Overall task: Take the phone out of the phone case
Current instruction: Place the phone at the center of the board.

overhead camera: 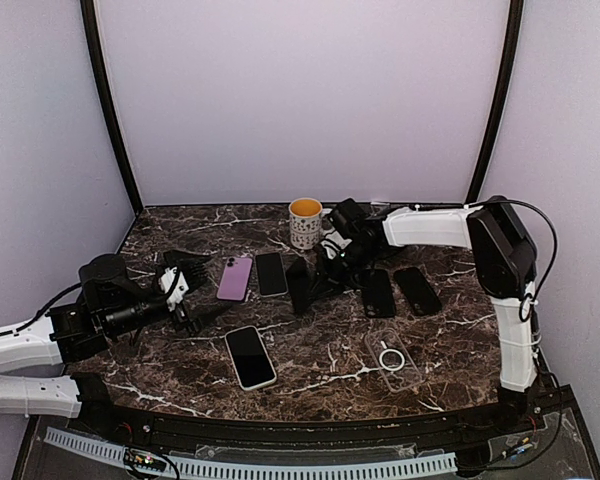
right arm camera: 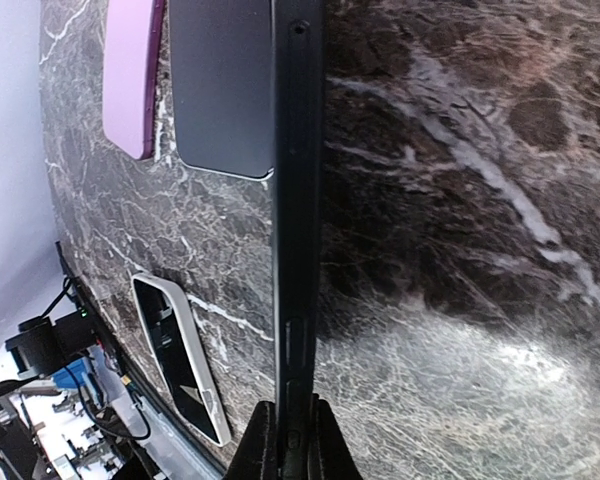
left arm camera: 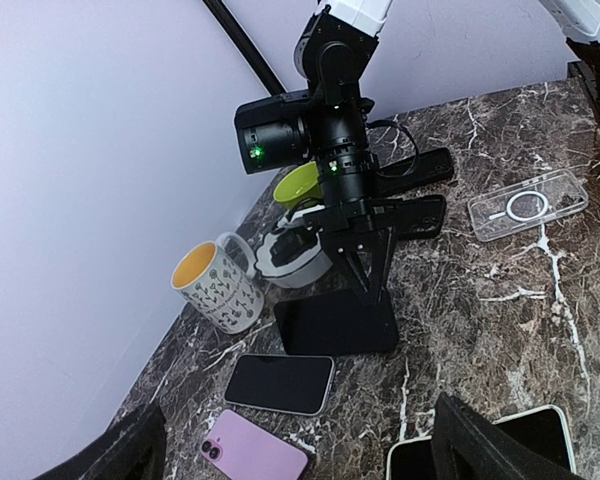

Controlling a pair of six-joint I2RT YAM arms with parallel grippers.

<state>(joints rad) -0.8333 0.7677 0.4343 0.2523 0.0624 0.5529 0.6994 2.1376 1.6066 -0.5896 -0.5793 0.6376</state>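
Standing on one long edge near the middle of the counter (overhead camera: 320,385), the black phone (overhead camera: 298,286) is clamped at its upper edge by the right jaws, closed tight on it. The right wrist view shows only its thin side, with a small port hole, running away from the fingertips (right arm camera: 263,450). Whether its case is on cannot be told.

The right arm (overhead camera: 430,225) reaches in from the far right. Behind the jaws stands a mug (overhead camera: 305,222) with a yellow inside. Just left of the black phone a dark phone (overhead camera: 271,273) and a purple phone (overhead camera: 235,278) lie flat, side by side. Nearer the bases lies a white-rimmed phone (overhead camera: 250,357), screen up. A clear case (overhead camera: 390,355) with a ring lies at the near right, and beyond it two black slabs (overhead camera: 377,292), phones or cases.

The left arm (overhead camera: 110,300) lies low at the left. The left jaws stand wide apart, holding nothing, near the purple phone and pointed toward the black phone.
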